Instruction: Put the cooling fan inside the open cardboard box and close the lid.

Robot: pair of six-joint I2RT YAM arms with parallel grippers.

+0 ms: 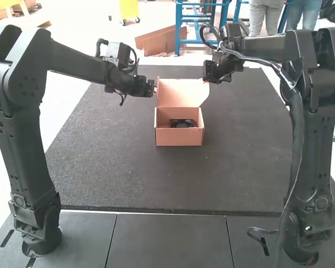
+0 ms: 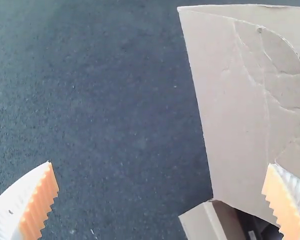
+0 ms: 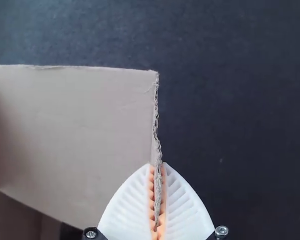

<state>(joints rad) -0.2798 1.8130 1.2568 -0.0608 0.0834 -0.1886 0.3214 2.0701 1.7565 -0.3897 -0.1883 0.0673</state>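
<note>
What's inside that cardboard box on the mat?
A black fan lies on the floor of the box; the front wall hides its near edge. The right gripper holds the lid upright.

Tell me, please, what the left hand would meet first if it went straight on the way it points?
Most likely the raised lid: the open left hand points at its side edge, with the mat beyond. Depth is unclear.

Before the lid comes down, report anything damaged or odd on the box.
The lid has a ragged, frayed side edge where the right gripper pinches it, and the left wrist view shows creases across its face. The fan lies inside the box, nothing spilled.
</note>
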